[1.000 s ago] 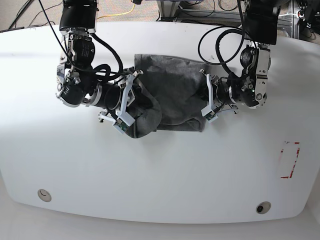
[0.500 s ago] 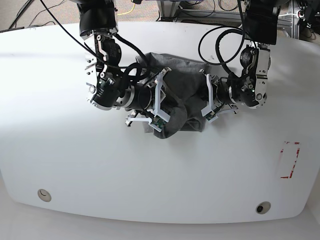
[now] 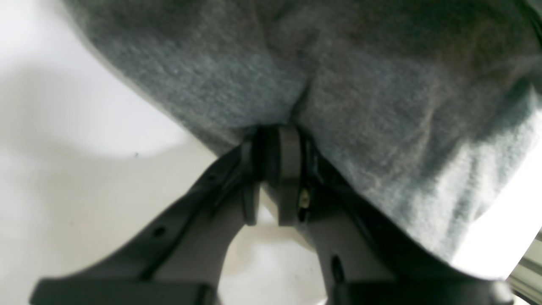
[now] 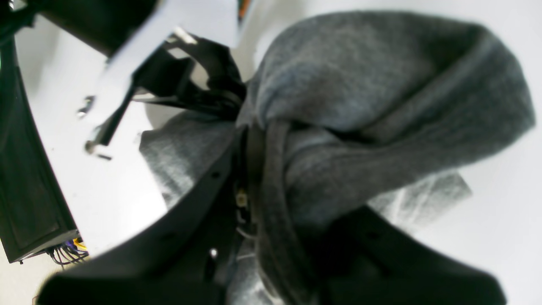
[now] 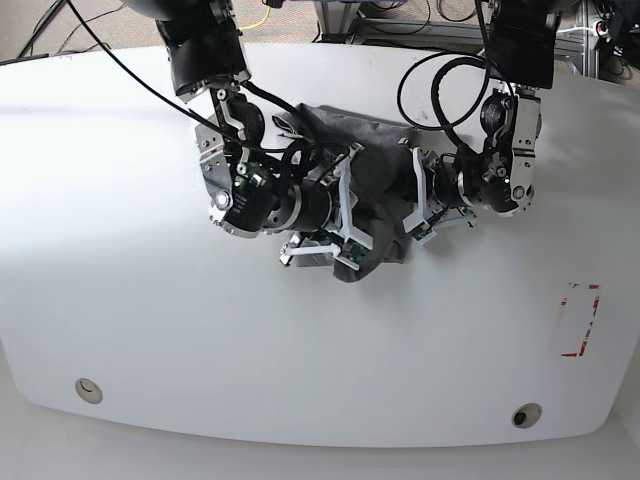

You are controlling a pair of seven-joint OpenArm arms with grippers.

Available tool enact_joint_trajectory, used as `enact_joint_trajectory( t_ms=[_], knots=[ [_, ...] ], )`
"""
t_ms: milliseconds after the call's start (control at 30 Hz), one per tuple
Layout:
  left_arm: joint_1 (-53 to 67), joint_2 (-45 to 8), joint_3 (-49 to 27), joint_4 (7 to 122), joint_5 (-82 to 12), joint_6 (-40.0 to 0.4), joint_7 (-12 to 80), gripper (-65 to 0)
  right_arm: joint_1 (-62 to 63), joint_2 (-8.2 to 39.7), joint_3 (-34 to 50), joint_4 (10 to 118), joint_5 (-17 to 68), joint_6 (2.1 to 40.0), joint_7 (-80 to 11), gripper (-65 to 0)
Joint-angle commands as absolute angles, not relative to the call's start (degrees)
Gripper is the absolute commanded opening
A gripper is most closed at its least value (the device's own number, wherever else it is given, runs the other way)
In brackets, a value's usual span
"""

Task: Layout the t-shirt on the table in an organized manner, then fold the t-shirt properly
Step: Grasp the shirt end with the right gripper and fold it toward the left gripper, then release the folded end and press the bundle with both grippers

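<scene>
— What is the biggest thing here?
— The table (image 5: 130, 300), white and glossy, carrying everything else. Near its front edge are two round holes (image 5: 89, 389), one toward each corner, and a red tape mark (image 5: 580, 320) sits well off to the side of the left arm.

— And the t-shirt?
— The t-shirt (image 5: 375, 165) is a dark grey bundle between the two arms, toward the far side of the table. Part of it lies flat on the table; the rest is bunched and draped over the right arm's fingers.

— What are the right fingers (image 4: 254, 140) doing?
— They are closed on a thick fold of the grey cloth. In the right wrist view the fold wraps around them and bulges out beyond their tips, with more cloth lying on the table just beneath. In the base view these fingers (image 5: 350, 215) reach over the shirt's near edge.

— And the left fingers (image 3: 271, 140)?
— Pinched together on the shirt's edge. The left wrist view shows the two pads pressed nearly flat to each other with a crease of cloth gathered right at their tips; the shirt spreads away beyond them, and bare table lies to one side. In the base view they (image 5: 418, 200) sit at the side of the shirt opposite the right arm.
</scene>
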State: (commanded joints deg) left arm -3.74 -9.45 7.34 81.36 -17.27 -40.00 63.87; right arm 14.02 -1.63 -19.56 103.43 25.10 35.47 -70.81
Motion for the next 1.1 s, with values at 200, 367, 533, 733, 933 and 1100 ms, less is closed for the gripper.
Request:
enact_joint_trajectory(
  t_ms=[200, 367, 533, 733, 933, 1100],
  knots=[
    [-3.8, -9.5, 7.3, 81.6, -17.3, -40.0, 63.9, -59.2, 16.5, -1.7, -20.8, 103.2, 25.3, 35.5, -71.0, -49.6],
    [-3.9, -9.4, 7.3, 81.6, -17.3, -40.0, 63.9, -59.2, 17.0, -1.6, -20.8, 103.3, 25.2, 35.4, -72.4, -15.2],
    [-3.9, -9.4, 7.3, 81.6, -17.4, -40.0, 63.9, -59.2, 17.4, -1.3, -20.8, 103.6, 25.3, 35.6, -73.1, -2.1],
    [-4.0, -9.4, 7.3, 82.5, -17.5, -40.0, 63.9, -59.2, 18.8, 0.0, -20.9, 105.8, 25.4, 35.7, -73.3, -4.3],
    [-4.4, -9.5, 7.3, 86.1, -17.5, -40.0, 63.9, -59.0, 20.5, 1.2, -20.9, 106.9, 25.3, 35.7, -73.5, -4.3],
    [-5.5, -9.5, 7.2, 86.9, -17.4, -40.0, 63.9, -59.0, 21.8, 3.6, -20.4, 106.9, 25.2, 35.7, -74.3, -4.0]
  ],
)
